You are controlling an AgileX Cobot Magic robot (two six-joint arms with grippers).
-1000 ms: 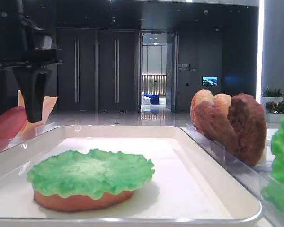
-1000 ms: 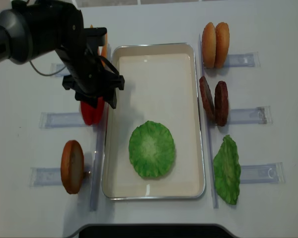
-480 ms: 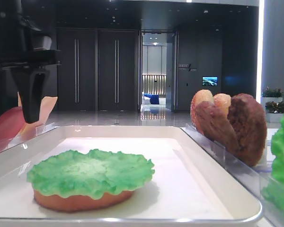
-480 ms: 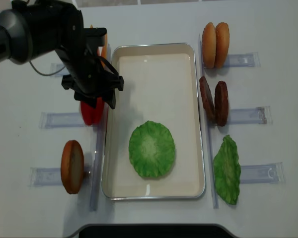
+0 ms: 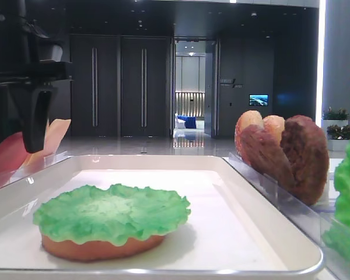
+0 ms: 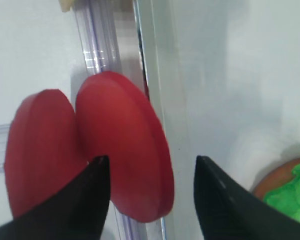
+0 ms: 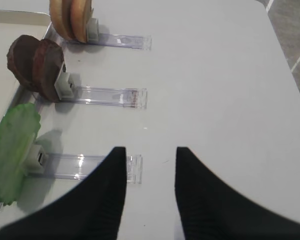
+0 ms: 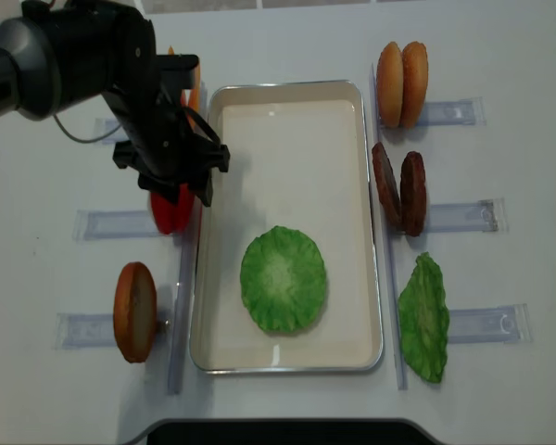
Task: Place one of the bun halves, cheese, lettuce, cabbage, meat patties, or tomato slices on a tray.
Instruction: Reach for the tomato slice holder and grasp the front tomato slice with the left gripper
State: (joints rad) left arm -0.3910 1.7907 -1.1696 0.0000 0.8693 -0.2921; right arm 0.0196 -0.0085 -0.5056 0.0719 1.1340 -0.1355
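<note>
where dark doors [image 5: 119, 87] loom, tray [image 5: 251, 204] gleams white.

No legible text, labels or numbers anywhere.

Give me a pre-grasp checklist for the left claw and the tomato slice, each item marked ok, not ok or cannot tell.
1. Left claw jaws apart: ok.
2. Nearer of the tomato slices sits between the jaws: ok.
3. Only one slice inside the gap: ok; the second slice lies outside the left finger.
4. Fingers clear of the tray rim: cannot tell.
5. Drop spot ready: ok; lettuce lies flat, uncovered, on a bun in the tray.
6. Right claw out of the way: ok, open over bare table.
</note>
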